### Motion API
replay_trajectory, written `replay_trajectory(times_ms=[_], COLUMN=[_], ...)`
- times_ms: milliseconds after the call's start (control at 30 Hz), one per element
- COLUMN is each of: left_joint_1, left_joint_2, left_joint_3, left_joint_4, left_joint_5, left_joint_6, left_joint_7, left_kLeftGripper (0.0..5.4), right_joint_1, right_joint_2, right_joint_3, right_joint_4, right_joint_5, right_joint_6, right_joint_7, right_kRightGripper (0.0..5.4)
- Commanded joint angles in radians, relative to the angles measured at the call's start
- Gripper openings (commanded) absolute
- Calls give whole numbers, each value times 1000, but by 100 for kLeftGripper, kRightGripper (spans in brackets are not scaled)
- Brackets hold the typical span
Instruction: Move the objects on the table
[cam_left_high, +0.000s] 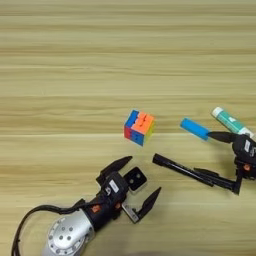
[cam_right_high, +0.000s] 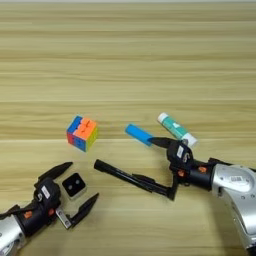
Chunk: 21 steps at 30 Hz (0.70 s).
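Pale plank-grain wooden table (cam_left_high: 75, 60), both grippers low in frame.

Left gripper (cam_left_high: 131, 186), lower centre-left: black fingers spread wide w/ small black white-edged cube (cam_left_high: 135, 179) between, not clamped. Right gripper (cam_right_high: 167, 167), lower right, wide open, one finger at thin black pen's (cam_right_high: 131, 178) right end; pen's long axis runs upper left to lower right. Risk: closing off-centre cd flick pen or bump short blue bar (cam_right_high: 138, 134), white-and-teal glue-stick tube (cam_right_high: 177, 130) beside. Multicoloured puzzle cube (cam_left_high: 139, 127) sits mid-frame.

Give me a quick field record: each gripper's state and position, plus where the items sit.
left gripper: open, fingers either side of the black cube, not closed on it
right gripper: open, one finger by the blue bar, the other at the pen's end
pen: flat, diagonal
puzzle cube: apart from both grippers
glue stick: beside right gripper
table: wood
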Motion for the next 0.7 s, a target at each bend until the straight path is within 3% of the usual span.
replay_trajectory(times_ms=[33, 200, 500, 700], left_joint_1=[-8, -10, -15, 7], left_joint_2=[-3, -8, -16, 9], left_joint_3=[5, 14, 32, 31], left_joint_4=[17, 19, 23, -2], left_joint_5=[13, 0, 2, 12], left_joint_6=[64, 109, 150, 174], left_joint_7=[12, 14, 18, 5], left_kLeftGripper=[540, 540, 449, 378], right_joint_1=[-9, -12, -20, -20], right_joint_2=[-8, -9, -8, -7], right_joint_3=[-12, -12, -14, -13], right_joint_4=[-15, -15, -11, -12], right_joint_5=[10, 10, 7, 6], right_joint_6=[4, 4, 6, 6], right_joint_7=[1, 0, -4, -6], right_kRightGripper=[537, 537, 540, 540])
